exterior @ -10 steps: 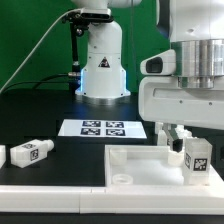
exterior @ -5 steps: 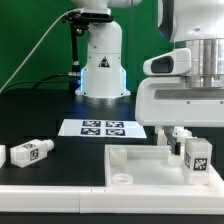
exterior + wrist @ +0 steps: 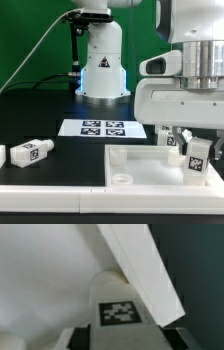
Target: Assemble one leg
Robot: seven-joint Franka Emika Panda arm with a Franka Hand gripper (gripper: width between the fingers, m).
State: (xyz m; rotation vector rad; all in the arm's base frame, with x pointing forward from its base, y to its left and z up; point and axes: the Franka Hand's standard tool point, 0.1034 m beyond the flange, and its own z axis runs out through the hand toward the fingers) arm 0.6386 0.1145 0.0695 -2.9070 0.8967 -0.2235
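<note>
My gripper (image 3: 188,143) hangs at the exterior view's right, shut on a leg (image 3: 197,161), a small white block with a black-and-white tag. The leg is tilted, with its lower end at the right part of the large flat white square piece (image 3: 140,162). Whether it touches that piece I cannot tell. In the wrist view the leg (image 3: 120,308) runs between my two dark fingers (image 3: 78,339), tag up, with its far end against the white piece's raised rim (image 3: 145,274).
Two more legs (image 3: 30,152) lie on the black table at the exterior view's left. The marker board (image 3: 101,128) lies behind the square piece. The robot's white base (image 3: 103,65) stands at the back against a green backdrop.
The held leg has tipped from upright to tilted, and my gripper has turned slightly. The other parts have not moved.
</note>
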